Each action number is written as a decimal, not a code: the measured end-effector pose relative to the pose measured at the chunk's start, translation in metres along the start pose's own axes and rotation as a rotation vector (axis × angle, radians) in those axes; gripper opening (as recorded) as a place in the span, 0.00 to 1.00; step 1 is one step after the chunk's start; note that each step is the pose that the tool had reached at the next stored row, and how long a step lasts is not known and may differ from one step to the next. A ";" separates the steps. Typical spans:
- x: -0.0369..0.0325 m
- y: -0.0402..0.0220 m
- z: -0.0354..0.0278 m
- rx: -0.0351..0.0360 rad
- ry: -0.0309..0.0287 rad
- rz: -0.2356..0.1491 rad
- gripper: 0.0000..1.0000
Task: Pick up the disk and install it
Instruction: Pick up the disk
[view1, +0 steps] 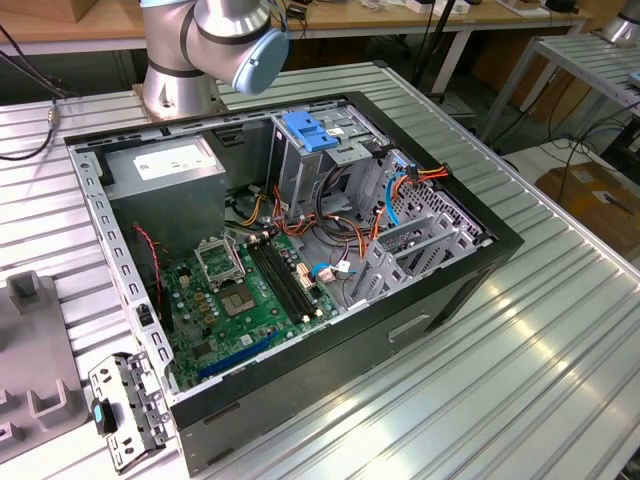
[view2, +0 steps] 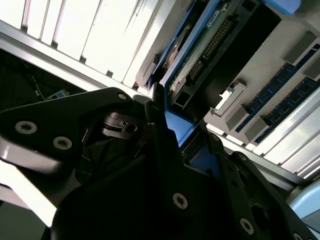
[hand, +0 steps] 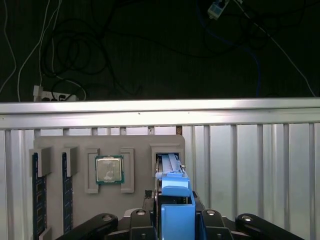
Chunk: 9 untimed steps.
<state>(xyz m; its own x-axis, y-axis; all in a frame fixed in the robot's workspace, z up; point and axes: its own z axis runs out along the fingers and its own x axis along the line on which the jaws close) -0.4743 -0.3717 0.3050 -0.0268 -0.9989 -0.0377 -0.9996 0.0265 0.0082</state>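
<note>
The disk (hand: 175, 192) stood on edge between the fingers (hand: 151, 220) of the hand (hand: 176, 212), which was clenched on its blue carrier frame, one dark finger against each side. Its far end reached the slot of the grey holder (hand: 55, 142), though whether it sat in the slot or hung just clear could not be told. In the second wrist view the disk (view2: 200, 55) showed its green circuit board running away from the hand (view2: 187, 145). A processor chip (hand: 109, 169) lay in the next recess, and memory sticks (hand: 39, 195) lay further along; the holder rested on the ribbed metal tabletop (hand: 250, 165). The open computer case (view1: 400, 340) with its grey drive cage (view1: 300, 160) appeared in the exterior view. The step in hand looked like the pick-up; done well, it called for a straight draw along the slot without twist, so the frame would not bind on the slot walls. It also called for pressure kept on the plastic rails, not the board.
</note>
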 end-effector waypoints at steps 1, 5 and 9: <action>0.0000 0.0000 -0.0010 0.0000 0.0002 0.000 0.37; -0.0004 0.0001 -0.0108 0.0001 0.0007 0.000 0.37; -0.0008 0.0002 -0.0219 0.0001 0.0010 0.000 0.37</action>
<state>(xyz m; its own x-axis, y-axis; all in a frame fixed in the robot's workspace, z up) -0.4743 -0.3717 0.3270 -0.0268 -0.9990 -0.0367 -0.9996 0.0265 0.0081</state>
